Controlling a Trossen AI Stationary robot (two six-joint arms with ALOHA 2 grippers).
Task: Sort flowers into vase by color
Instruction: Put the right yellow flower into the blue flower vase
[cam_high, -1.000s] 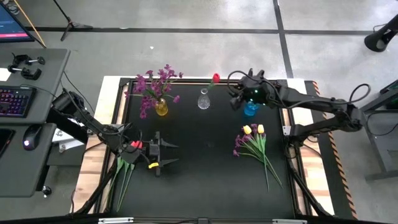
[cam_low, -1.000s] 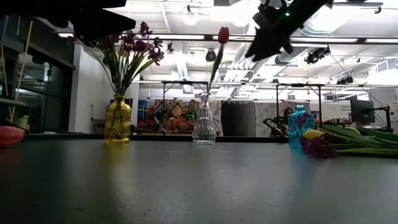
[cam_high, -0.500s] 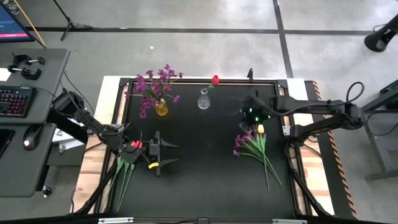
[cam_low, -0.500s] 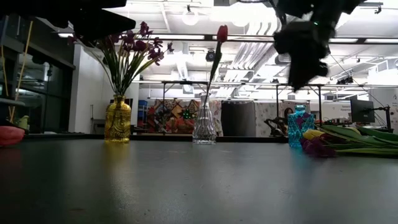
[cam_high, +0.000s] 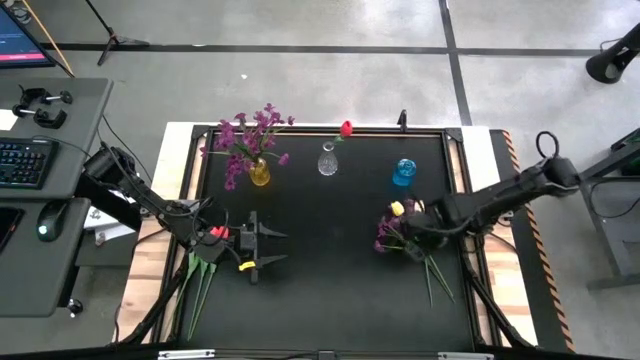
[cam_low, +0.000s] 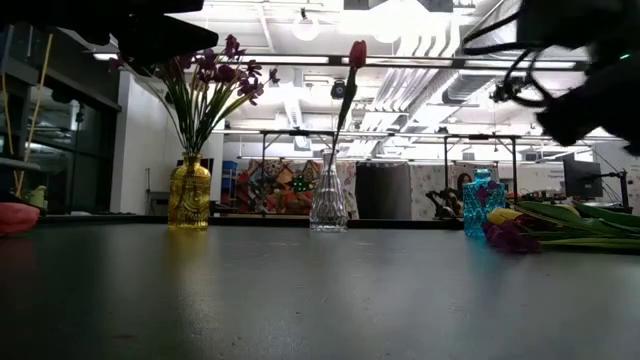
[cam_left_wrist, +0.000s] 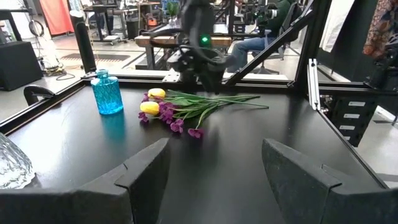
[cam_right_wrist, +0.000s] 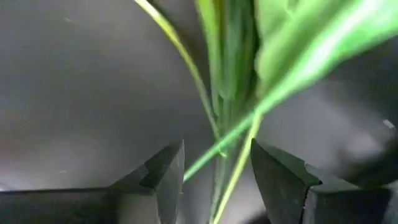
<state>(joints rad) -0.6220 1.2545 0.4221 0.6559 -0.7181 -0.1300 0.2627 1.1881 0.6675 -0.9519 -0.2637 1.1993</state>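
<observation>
- Right tool hangs over the loose flowers on the desk, jaws apart astride thin green stems, nothing gripped.
- Stems look light, springy and slippery; pinch one mid-stem.
- Left tool waits open, empty.
- Blue vase stands beyond.

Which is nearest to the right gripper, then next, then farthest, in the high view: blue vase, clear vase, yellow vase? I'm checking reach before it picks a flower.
From the right gripper, open over the loose flowers:
1. Blue vase, just behind it on the right side.
2. Clear vase, back middle, holding a red tulip.
3. Yellow vase, back left, holding purple sprays.
</observation>
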